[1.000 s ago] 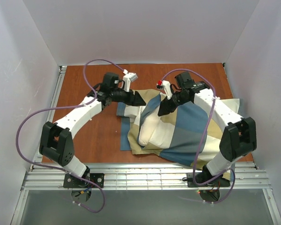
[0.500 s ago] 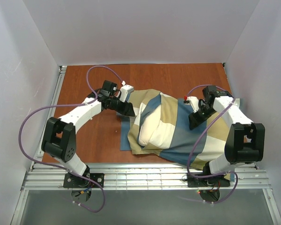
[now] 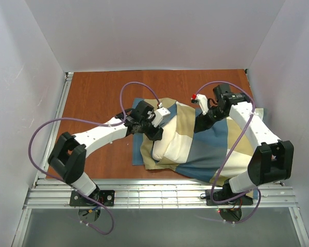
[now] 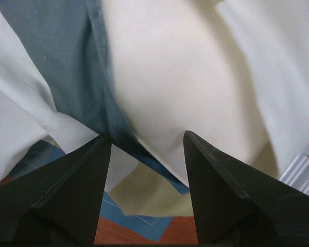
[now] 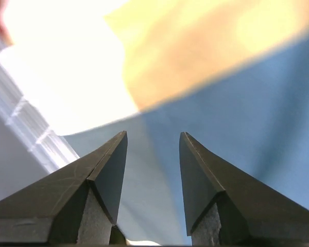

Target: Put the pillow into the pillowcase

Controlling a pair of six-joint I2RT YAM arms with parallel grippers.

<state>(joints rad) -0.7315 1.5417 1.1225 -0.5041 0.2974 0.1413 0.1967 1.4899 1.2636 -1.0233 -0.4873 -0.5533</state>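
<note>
The pillowcase [image 3: 211, 149], in blue, tan and cream blocks, lies bulging at the table's middle right. The cream pillow [image 3: 169, 143] shows at its left open end, mostly inside. My left gripper [image 3: 157, 135] is open and empty right at that opening. In the left wrist view [image 4: 147, 136] its jaws stand apart below the pillow [image 4: 185, 77] and the case's blue hem [image 4: 67, 56]. My right gripper [image 3: 201, 127] is open over the middle of the case. In the right wrist view [image 5: 153, 134] its jaws hover above blue cloth [image 5: 237, 103], holding nothing.
The brown table [image 3: 92, 98] is walled in white at the back and both sides. A metal rail [image 3: 159, 193] runs along the near edge. The case's right and front parts reach the table's right side and the rail.
My left gripper has swung right to the case's open end. My right gripper went out to the right, then came back up over the case. The cloth's far-left corner has dropped flat.
</note>
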